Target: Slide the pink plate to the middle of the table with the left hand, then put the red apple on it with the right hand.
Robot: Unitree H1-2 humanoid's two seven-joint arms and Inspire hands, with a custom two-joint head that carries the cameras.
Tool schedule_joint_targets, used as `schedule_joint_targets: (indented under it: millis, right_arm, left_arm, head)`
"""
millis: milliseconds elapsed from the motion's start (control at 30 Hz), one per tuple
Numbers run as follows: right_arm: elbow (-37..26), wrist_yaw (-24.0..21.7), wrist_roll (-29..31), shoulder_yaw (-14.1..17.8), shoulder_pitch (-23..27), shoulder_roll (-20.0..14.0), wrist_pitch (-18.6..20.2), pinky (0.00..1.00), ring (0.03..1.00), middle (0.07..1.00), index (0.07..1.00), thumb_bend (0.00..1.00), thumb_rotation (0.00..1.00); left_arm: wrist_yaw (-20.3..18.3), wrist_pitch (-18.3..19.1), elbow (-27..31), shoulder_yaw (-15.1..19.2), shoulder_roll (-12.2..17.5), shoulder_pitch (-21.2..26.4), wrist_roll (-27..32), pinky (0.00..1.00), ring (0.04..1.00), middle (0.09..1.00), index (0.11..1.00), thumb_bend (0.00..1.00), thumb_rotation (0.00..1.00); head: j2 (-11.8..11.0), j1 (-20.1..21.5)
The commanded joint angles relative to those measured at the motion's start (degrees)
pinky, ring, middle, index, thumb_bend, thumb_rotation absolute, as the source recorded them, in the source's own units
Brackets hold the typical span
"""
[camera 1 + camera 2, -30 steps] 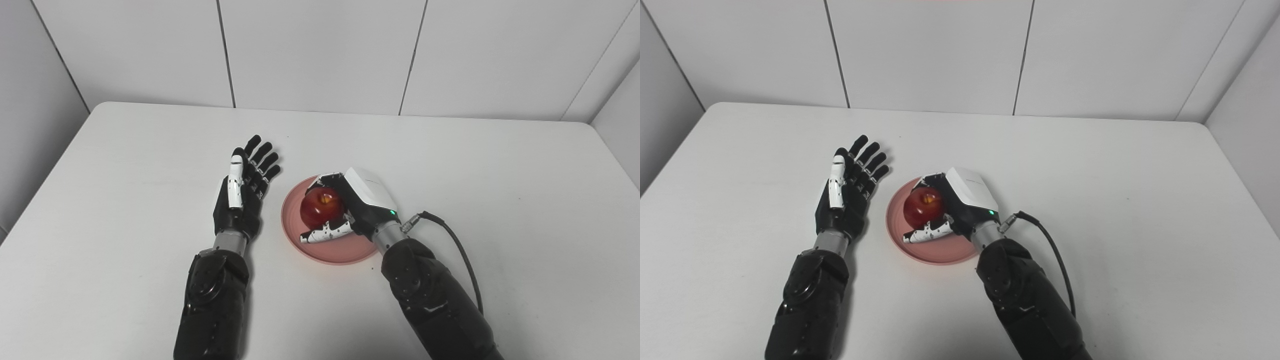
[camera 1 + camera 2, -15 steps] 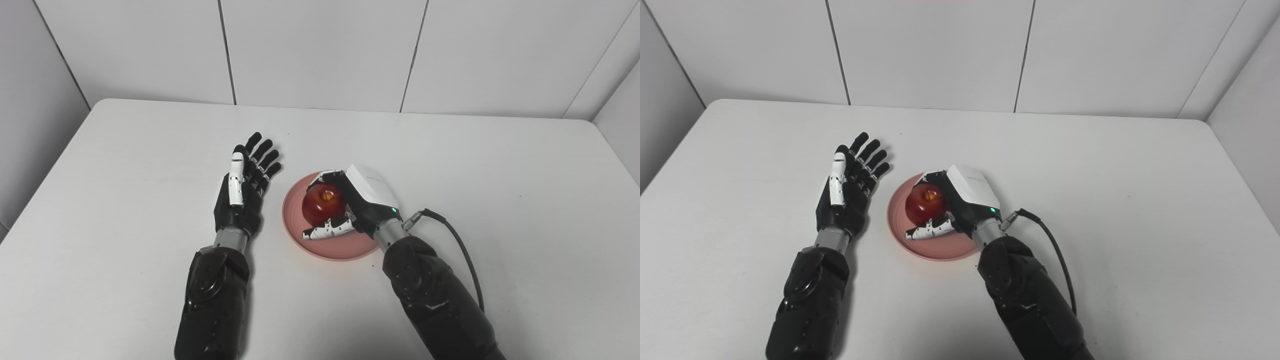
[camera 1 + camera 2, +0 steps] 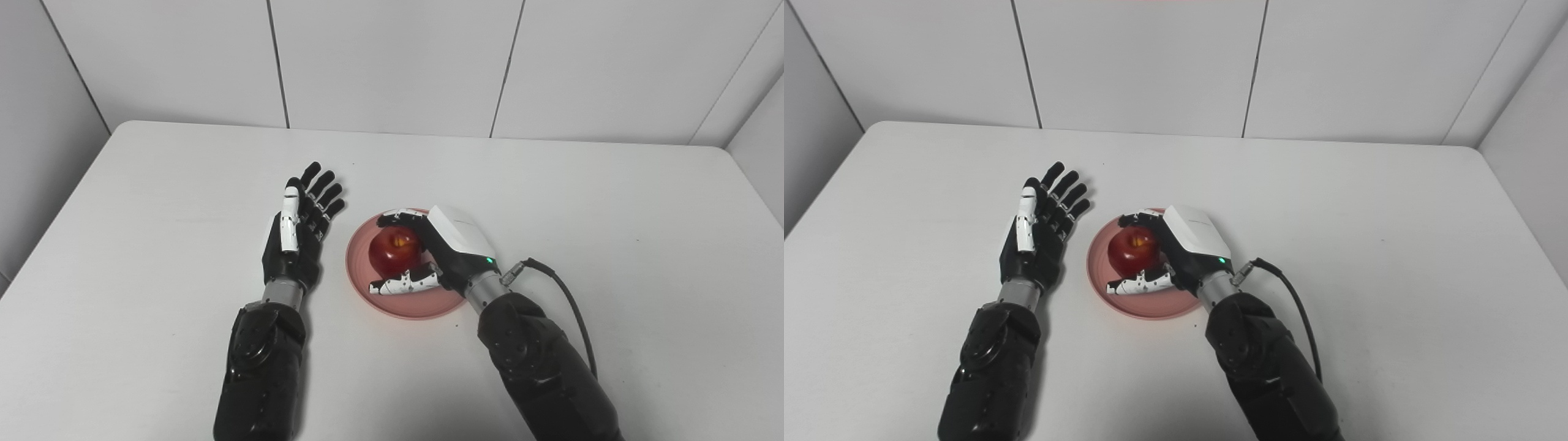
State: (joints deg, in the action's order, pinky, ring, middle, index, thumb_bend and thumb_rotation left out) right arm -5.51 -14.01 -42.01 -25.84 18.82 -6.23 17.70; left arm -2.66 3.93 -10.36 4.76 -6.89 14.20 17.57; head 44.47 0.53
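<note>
The pink plate (image 3: 422, 303) lies near the middle of the white table. The red apple (image 3: 395, 251) rests on it, upright, stem hollow up. My right hand (image 3: 450, 245) reaches over the plate from the right. Its fingers (image 3: 401, 215) curve past the far side of the apple and its thumb (image 3: 404, 283) lies along the near side, both loosened with small gaps to the fruit. My left hand (image 3: 297, 229) lies open and empty on the table just left of the plate, fingers (image 3: 1059, 193) spread and pointing away, apart from the rim.
The white table (image 3: 612, 202) ends at a white panelled wall (image 3: 392, 61) at the back. A black cable (image 3: 563, 300) loops from my right wrist over the table to the right.
My right hand has loosened its fingers and drawn slightly back to the right. The camera tilted a little. The left hand has not moved.
</note>
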Motion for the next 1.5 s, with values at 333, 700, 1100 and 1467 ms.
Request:
schedule_joint_targets:
  millis: [333, 700, 1100, 1467]
  right_arm:
    - [-5.36, -1.61, 0.01, 2.7, 0.96, -0.05, 1.5, 0.7, 0.776, 0.818, 0.824, 1.0, 0.43]
    - [-7.77, -0.85, -0.35, 5.49, 1.3, -0.6, 0.28, 0.72, 0.804, 0.853, 0.869, 1.0, 0.47]
    - [-11.05, 1.23, 3.35, 12.04, 0.58, -1.25, -0.06, 0.75, 0.838, 0.88, 0.897, 1.0, 0.55]
    - [-13.38, 5.15, 7.17, 19.48, -3.37, -1.82, 0.61, 0.77, 0.854, 0.876, 0.886, 1.0, 0.63]
  left_arm:
    - [0.34, 1.52, -0.55, 0.12, 0.06, -0.17, -0.31, 0.87, 0.869, 0.88, 0.87, 0.36, 1.0]
    - [0.32, 2.42, 0.15, 0.05, 0.14, -0.48, -0.17, 0.87, 0.869, 0.88, 0.868, 0.36, 1.0]
    - [-0.79, 1.63, -0.89, -0.14, 0.6, -0.42, 0.1, 0.88, 0.876, 0.884, 0.871, 0.36, 1.0]
    - [-1.51, 2.26, -0.4, -0.21, 0.89, -0.69, 0.24, 0.88, 0.878, 0.888, 0.876, 0.35, 1.0]
  head:
    - [-0.15, 0.19]
    - [-0.51, 0.85]
    - [-1.03, 1.73]
    - [-1.12, 2.19]
